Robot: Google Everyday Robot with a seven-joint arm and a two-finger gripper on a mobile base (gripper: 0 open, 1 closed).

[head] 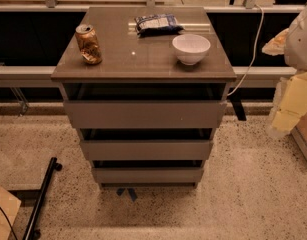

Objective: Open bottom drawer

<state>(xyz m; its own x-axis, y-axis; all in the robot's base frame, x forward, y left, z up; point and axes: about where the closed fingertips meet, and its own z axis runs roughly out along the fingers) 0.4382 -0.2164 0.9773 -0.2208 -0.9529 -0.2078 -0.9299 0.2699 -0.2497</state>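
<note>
The small grey-brown cabinet (143, 64) stands in the middle of the view with three flat, handle-less drawers. The bottom drawer (148, 175) is the lowest and narrowest front, sitting under the middle drawer (146, 150) and the wide top drawer (144, 114). A dark gap shows above each front. My gripper (288, 106) is at the right edge of the view, higher than the top drawer and well to the right of the cabinet, touching nothing. The white arm (300, 36) is above it.
On the cabinet top stand a dented can (88, 44), a blue snack bag (157, 23) and a white bowl (191, 48). A white cable (249, 59) hangs at the right. A black pole (40, 199) lies on the speckled floor at the left. A blue tape mark (127, 193) is under the cabinet.
</note>
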